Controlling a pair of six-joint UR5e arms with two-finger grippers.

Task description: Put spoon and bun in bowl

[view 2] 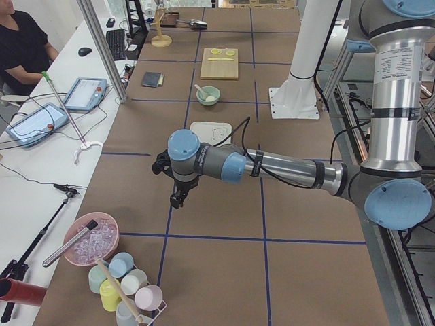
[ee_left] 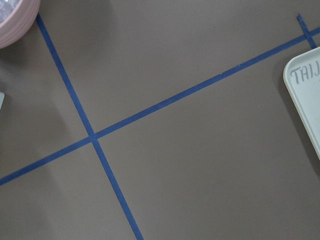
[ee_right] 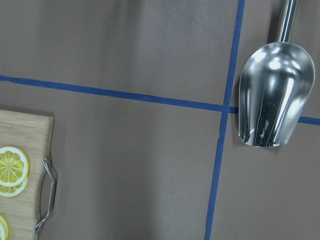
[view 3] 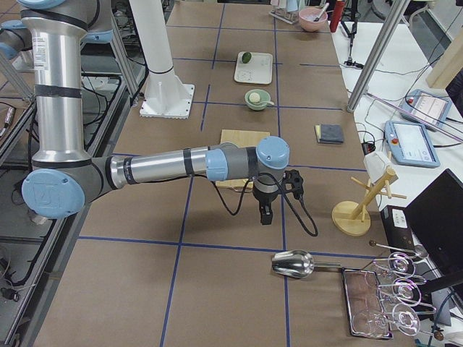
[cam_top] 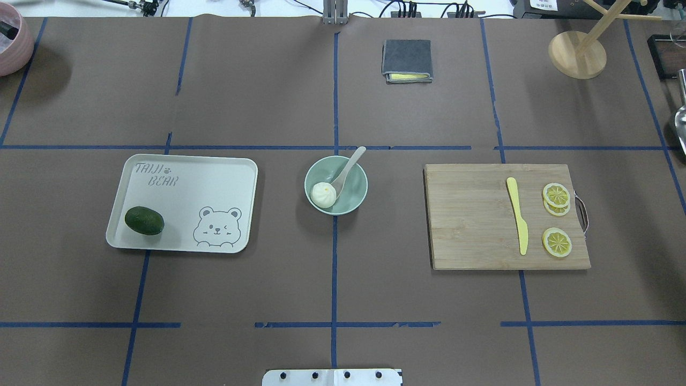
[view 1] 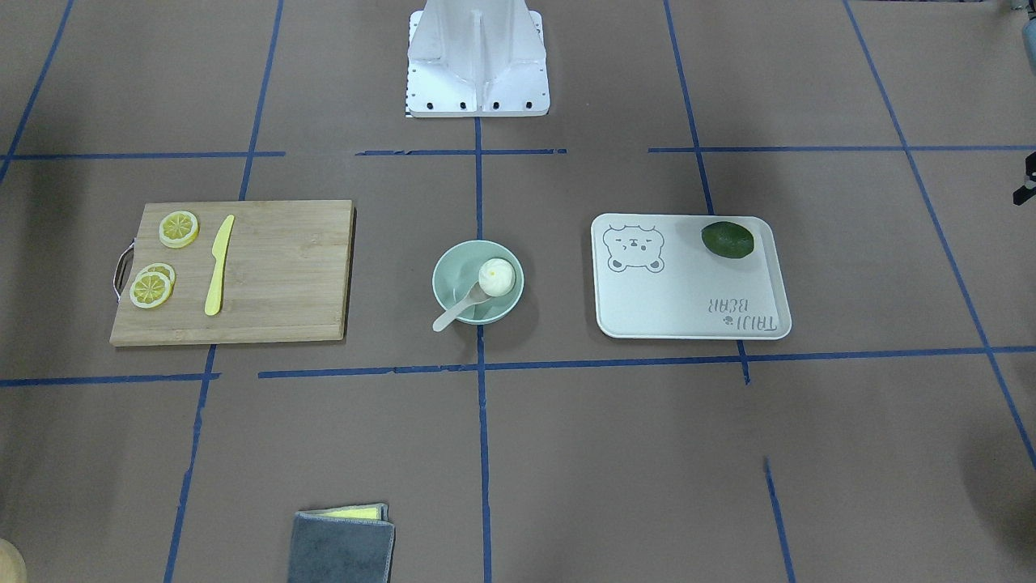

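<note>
The pleated white bun [cam_top: 323, 194] is sitting inside the smooth mint-green bowl [cam_top: 355, 195], touching the scoop of the beige plastic spoon [cam_top: 352, 164], whose handle is leaning over the rim. Only the side views are showing the left gripper [view 2: 178, 198] and right gripper [view 3: 265, 215]; their jaws are wide open. The right wrist view is showing a shiny metal scoop [ee_right: 275, 95].
</note>
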